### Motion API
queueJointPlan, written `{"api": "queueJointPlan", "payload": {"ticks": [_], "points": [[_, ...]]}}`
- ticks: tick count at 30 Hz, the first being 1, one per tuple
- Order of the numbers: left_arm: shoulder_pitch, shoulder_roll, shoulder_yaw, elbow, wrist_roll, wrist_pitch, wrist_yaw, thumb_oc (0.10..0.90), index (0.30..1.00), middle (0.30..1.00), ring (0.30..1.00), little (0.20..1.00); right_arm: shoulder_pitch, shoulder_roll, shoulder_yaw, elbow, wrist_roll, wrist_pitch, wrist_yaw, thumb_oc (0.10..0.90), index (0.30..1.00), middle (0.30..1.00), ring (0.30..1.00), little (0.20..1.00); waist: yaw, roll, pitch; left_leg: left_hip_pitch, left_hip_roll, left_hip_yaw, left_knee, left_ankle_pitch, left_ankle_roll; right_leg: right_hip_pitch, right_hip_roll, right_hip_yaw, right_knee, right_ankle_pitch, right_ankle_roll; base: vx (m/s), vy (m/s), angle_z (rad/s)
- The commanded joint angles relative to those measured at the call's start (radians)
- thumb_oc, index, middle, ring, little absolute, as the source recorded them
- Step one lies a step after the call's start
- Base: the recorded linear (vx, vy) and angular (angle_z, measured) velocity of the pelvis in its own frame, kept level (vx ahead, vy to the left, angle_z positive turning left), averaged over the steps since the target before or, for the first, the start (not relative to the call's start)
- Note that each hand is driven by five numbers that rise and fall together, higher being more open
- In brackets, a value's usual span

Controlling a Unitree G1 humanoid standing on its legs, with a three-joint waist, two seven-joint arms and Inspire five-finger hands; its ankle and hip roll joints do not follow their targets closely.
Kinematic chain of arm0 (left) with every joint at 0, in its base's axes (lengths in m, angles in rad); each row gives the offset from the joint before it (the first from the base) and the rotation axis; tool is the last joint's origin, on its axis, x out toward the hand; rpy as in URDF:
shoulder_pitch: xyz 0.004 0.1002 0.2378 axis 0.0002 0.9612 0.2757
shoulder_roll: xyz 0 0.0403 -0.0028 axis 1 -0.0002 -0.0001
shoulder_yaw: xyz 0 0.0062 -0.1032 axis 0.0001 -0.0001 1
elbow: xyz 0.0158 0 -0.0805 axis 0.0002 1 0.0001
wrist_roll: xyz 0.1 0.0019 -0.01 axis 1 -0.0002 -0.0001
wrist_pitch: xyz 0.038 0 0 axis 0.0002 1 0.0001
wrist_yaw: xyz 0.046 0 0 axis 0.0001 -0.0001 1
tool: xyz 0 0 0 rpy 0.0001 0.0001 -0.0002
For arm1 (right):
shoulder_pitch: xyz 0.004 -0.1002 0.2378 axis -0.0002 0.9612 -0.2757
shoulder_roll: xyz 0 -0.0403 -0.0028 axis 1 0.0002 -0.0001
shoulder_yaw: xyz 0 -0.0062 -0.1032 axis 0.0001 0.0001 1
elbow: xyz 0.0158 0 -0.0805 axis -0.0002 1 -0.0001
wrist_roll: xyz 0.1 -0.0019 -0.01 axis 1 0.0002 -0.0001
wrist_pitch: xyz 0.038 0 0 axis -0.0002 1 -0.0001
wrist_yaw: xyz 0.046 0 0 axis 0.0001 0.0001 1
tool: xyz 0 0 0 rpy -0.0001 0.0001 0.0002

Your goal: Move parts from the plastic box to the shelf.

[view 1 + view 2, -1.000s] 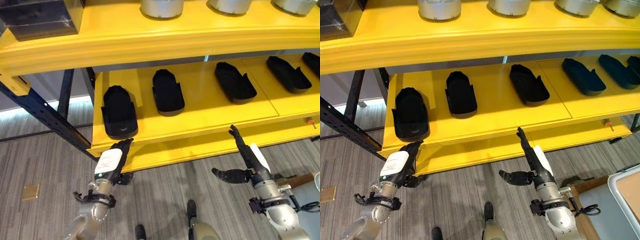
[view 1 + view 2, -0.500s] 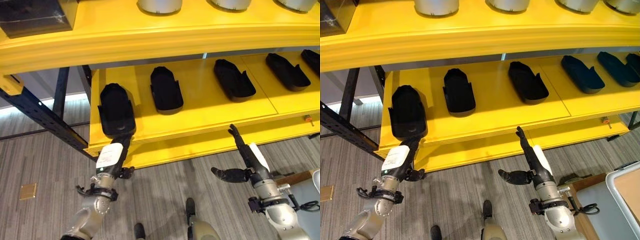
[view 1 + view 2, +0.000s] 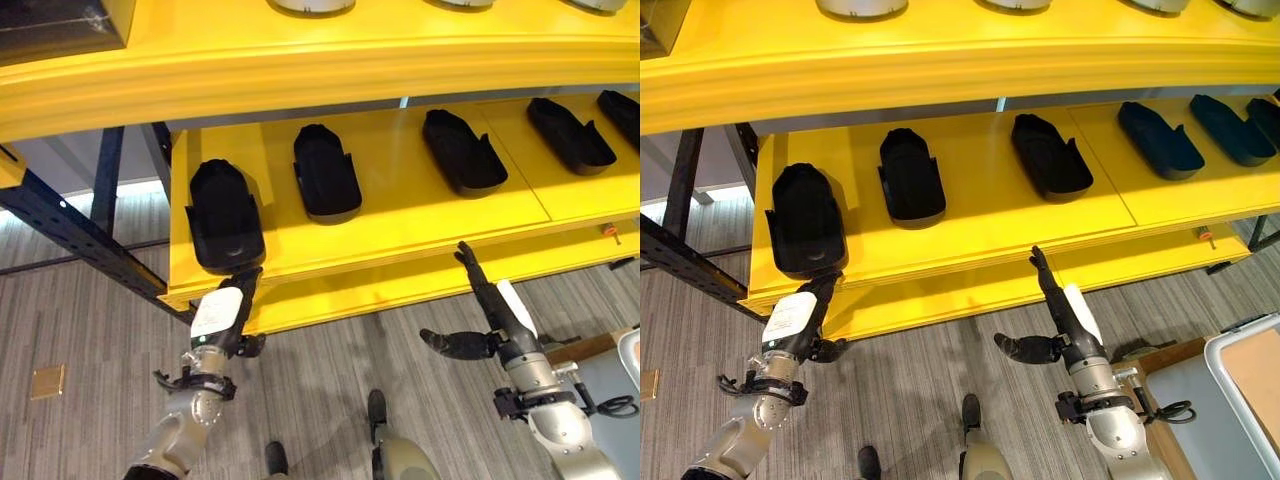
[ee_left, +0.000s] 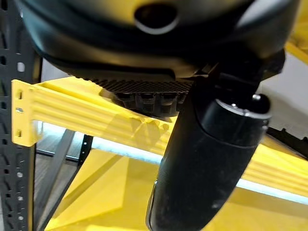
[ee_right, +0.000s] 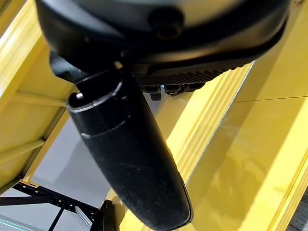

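My left hand (image 3: 222,312) is still at the near edge of the leftmost black part (image 3: 224,215) on the yellow shelf (image 3: 400,215), fingers straight. Right hand (image 3: 490,325) open, empty, unchanged. Looks placed; next I'd fetch another.

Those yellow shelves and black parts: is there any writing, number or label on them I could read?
None can be read.
The yellow shelf and the black parts on it show no print.
The white cover on the left hand bears faint marks, too small to read.
The white cover on the right hand looks plain.
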Motion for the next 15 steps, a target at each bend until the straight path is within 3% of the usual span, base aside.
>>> {"api": "queueJointPlan", "payload": {"ticks": [1, 15], "points": [[-0.125, 0.035, 0.038, 0.002, -0.029, -0.014, 0.084, 0.900, 1.000, 1.000, 1.000, 1.000, -0.084, -0.041, -0.027, -0.109, -0.005, -0.080, -0.055, 0.900, 1.000, 1.000, 1.000, 1.000, -0.011, -0.020, -0.013, -0.039, 0.026, -0.017, 0.022, 0.018, 0.021, 0.089, -0.066, -0.037, 0.052, -0.117, 0.068, 0.00, 0.000, 0.00], [-0.163, 0.030, 0.043, 0.082, -0.050, 0.010, 0.107, 0.900, 1.000, 1.000, 1.000, 1.000, -0.082, -0.050, -0.016, -0.117, 0.000, -0.078, -0.050, 0.900, 1.000, 1.000, 1.000, 1.000, -0.012, -0.029, -0.014, -0.036, 0.028, -0.017, 0.025, 0.017, 0.021, 0.092, -0.064, -0.037, 0.053, -0.120, 0.067, 0.00, 0.000, 0.00]]}}
